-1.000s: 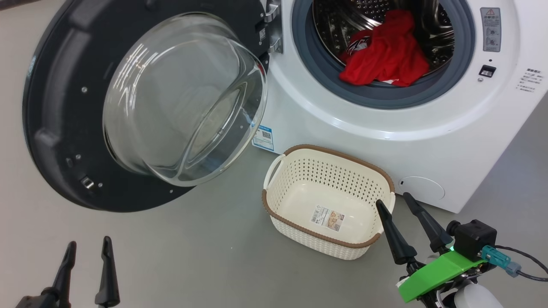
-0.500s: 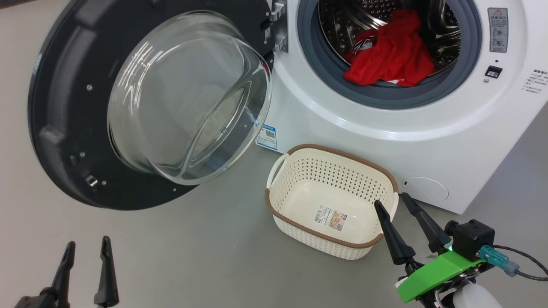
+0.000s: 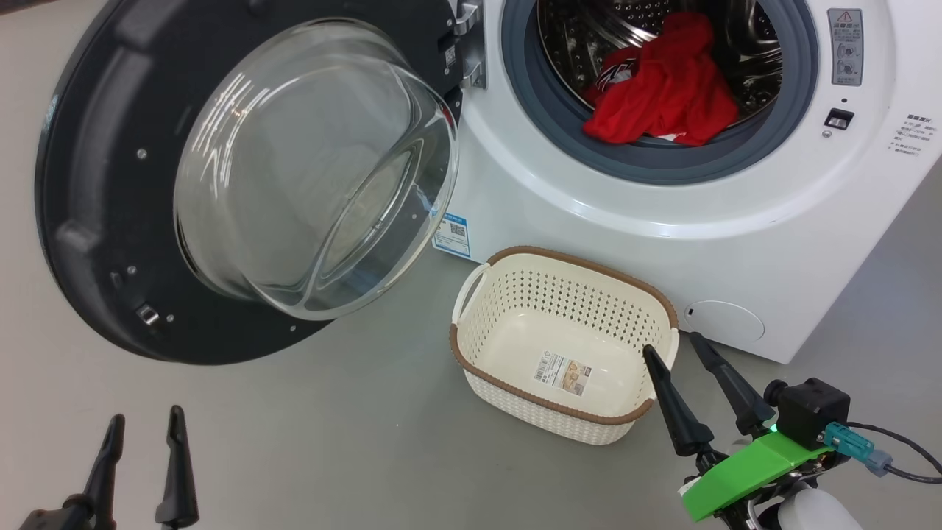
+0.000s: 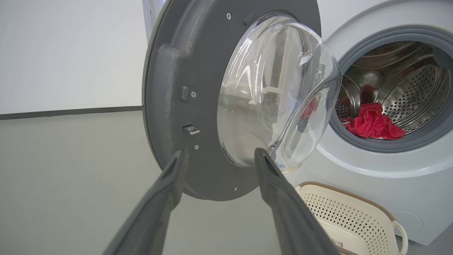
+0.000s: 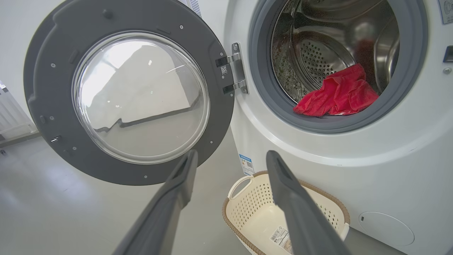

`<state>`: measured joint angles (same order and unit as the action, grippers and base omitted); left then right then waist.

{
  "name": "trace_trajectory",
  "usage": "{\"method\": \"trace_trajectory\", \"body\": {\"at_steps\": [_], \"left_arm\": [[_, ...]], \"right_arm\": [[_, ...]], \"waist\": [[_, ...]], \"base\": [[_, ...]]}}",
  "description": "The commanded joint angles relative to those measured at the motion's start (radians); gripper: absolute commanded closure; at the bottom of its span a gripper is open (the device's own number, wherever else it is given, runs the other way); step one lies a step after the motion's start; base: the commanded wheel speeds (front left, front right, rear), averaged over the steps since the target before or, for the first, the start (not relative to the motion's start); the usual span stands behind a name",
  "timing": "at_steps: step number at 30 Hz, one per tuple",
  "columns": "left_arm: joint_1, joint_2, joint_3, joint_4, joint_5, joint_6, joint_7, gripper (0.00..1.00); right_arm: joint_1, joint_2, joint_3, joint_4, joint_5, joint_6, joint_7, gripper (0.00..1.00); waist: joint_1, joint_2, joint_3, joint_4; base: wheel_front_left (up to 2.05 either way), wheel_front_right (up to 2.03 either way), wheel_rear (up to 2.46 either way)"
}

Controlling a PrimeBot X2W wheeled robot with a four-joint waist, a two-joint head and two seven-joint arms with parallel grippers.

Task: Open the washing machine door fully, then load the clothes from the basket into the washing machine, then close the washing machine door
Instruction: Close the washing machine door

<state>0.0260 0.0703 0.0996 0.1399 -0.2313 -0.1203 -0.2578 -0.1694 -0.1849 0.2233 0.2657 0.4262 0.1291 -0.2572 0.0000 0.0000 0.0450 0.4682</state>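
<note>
The washing machine [image 3: 662, 221] stands with its round black door [image 3: 88, 184] swung wide to the left, glass bowl [image 3: 309, 169] facing me. Red clothes [image 3: 662, 92] lie in the steel drum, partly over the grey rubber ring [image 3: 559, 118]; they also show as clothes [image 5: 336, 94] and clothes [image 4: 373, 124]. The cream basket [image 3: 478, 346] sits on the floor before the machine, holding only its label sticker. My left gripper [image 3: 143, 419] is open at the lower left, below the door. My right gripper [image 3: 673, 346] is open at the basket's right rim, nothing between its fingers.
Grey floor [image 3: 331, 442] spreads between the door and the basket. A blue label sticker [image 3: 451, 234] and a small round flap [image 3: 725, 324] mark the machine's lower front. A white wall [image 4: 70, 53] with a dark baseboard runs behind the door.
The whole head view shifted slightly right and back, so the camera moved. Both grippers stay open and hardly move; door, clothes and basket are unchanged.
</note>
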Motion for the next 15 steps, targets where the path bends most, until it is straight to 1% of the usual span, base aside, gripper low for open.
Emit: {"method": "trace_trajectory", "body": {"at_steps": [1,3,4,5,6,7,12,15], "left_arm": [[-0.048,0.028,0.039,-0.028,0.001,-0.008,-0.004,0.11],[-0.049,0.034,0.040,-0.028,-0.001,-0.008,-0.004,0.53],[-0.050,0.038,0.040,-0.029,-0.001,-0.008,-0.004,0.62],[-0.052,0.049,0.038,-0.031,-0.002,-0.008,-0.004,0.85],[-0.054,0.056,0.036,-0.033,-0.002,-0.008,-0.004,0.95],[-0.056,0.063,0.034,-0.036,-0.003,-0.009,-0.004,1.00],[-0.082,0.113,0.033,-0.073,-0.030,-0.009,0.018,1.00],[-0.104,0.153,0.041,-0.118,-0.042,-0.010,0.043,1.00]], "right_arm": [[-0.033,0.000,0.025,-0.021,0.008,0.002,-0.005,0.00],[-0.032,0.002,0.025,-0.020,0.009,0.002,-0.005,0.00],[-0.031,0.002,0.025,-0.020,0.010,0.002,-0.005,0.00],[-0.029,0.004,0.026,-0.019,0.011,0.002,-0.005,0.00],[-0.028,0.005,0.026,-0.018,0.012,0.002,-0.005,0.00],[-0.027,0.007,0.025,-0.019,0.012,0.002,-0.005,0.00],[-0.020,0.012,0.022,-0.020,0.012,0.002,-0.005,0.00],[-0.017,0.015,0.020,-0.023,0.012,0.002,-0.005,0.00]], "waist": [[0.0000,0.0000,-0.001,-0.001],[0.0000,0.0000,-0.005,-0.002],[0.0000,0.0000,-0.006,-0.003],[0.0000,0.0000,-0.010,-0.004],[0.0000,0.0000,-0.012,-0.004],[0.0000,0.0000,-0.014,-0.004],[0.0000,0.0000,-0.023,-0.002],[0.0000,0.0000,-0.023,-0.001]], "base": [[0.00,0.00,0.00],[0.00,0.00,0.00],[0.00,0.00,0.00],[0.00,0.00,0.00],[0.00,0.00,0.00],[0.00,0.00,0.00],[0.00,0.00,0.00],[0.00,0.00,0.00]]}}
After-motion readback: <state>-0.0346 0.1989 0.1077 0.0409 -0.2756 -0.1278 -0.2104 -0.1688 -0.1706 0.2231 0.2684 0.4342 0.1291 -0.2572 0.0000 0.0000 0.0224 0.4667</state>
